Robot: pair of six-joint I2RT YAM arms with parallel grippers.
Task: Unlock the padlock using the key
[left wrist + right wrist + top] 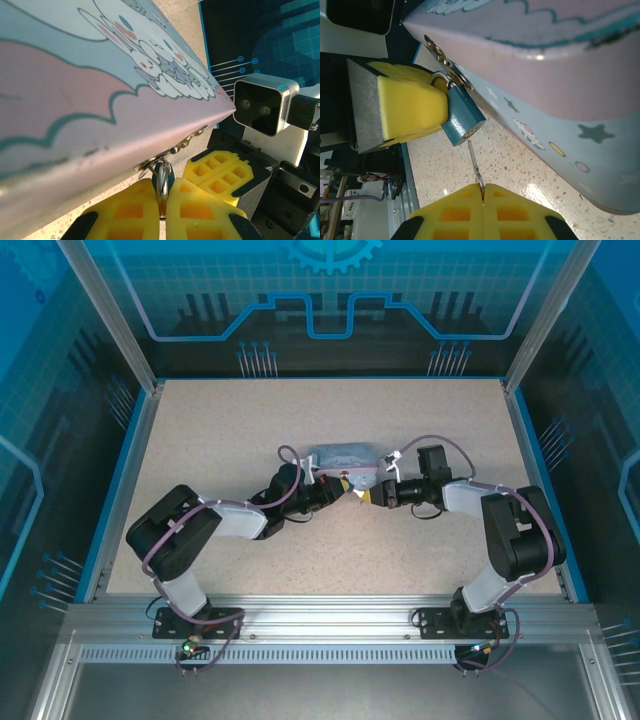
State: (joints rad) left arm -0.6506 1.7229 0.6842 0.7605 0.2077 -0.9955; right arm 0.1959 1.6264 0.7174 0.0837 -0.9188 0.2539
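Blue-lit panel walls (60,360) and an aluminium frame (320,615) ring the speckled beige table (220,430). From the left, the left gripper (161,202) is clamped tight on the padlock (461,114), a teal one hanging from the hasp of the pale cartoon tin (345,455) at mid-table. To the right, the right gripper (483,192) pinches the key (474,161), its tip just beside the padlock's keyhole end.

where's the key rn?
Right wrist view: the key is pinched in the right gripper, its tip pointing up, close below the padlock that hangs from the tin.
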